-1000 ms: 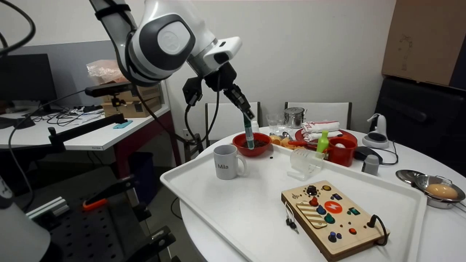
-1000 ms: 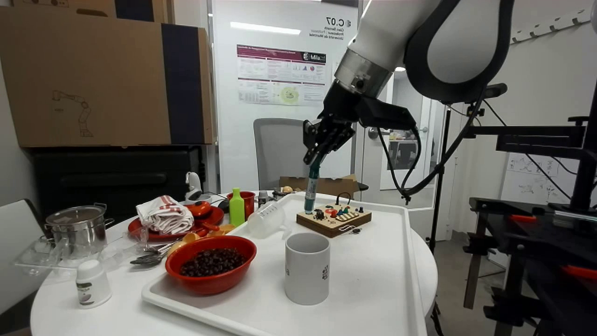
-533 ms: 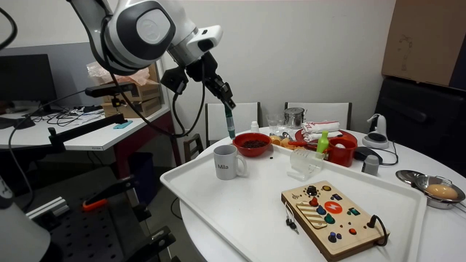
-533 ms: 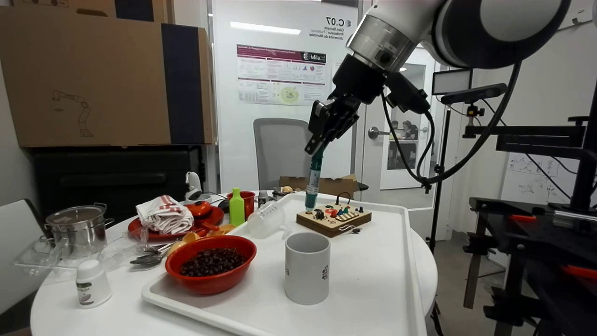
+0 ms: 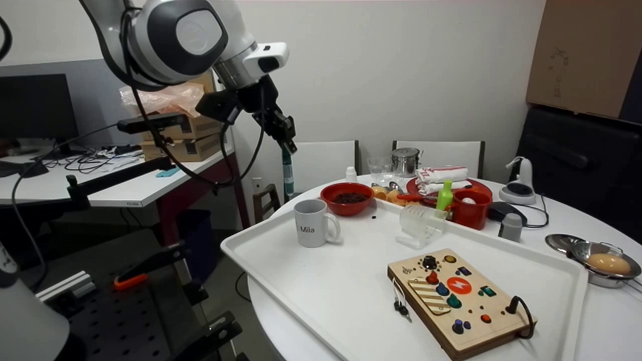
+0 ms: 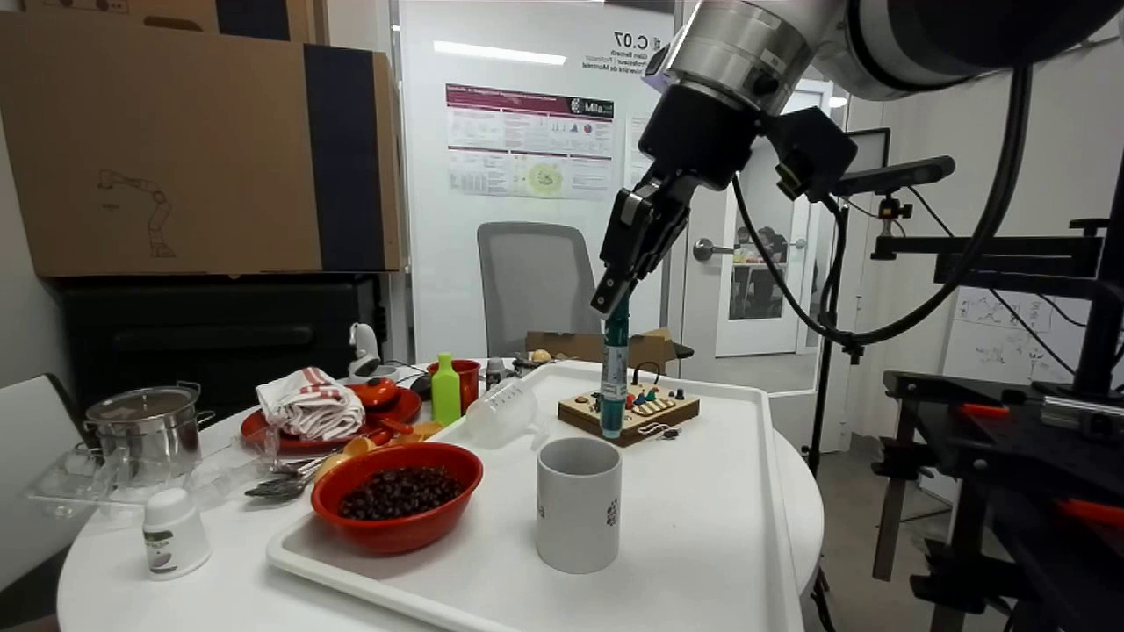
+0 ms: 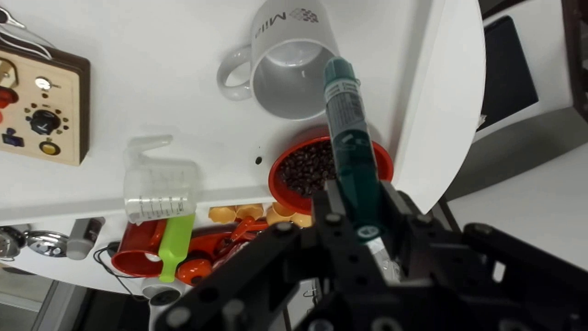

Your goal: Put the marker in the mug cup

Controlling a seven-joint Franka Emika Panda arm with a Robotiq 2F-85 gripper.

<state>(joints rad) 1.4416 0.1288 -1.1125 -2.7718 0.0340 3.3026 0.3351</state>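
The gripper (image 7: 359, 195) clenches the marker (image 5: 288, 173) by its upper end; in an exterior view it hangs nearly upright, left of the mug cup (image 5: 310, 225), so likely must go right.

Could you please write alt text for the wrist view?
Jaws grip a teal marker, not yet in the pale grey mug on a white tray. Also visible are a red bowl of dark beans and a clear measuring cup.
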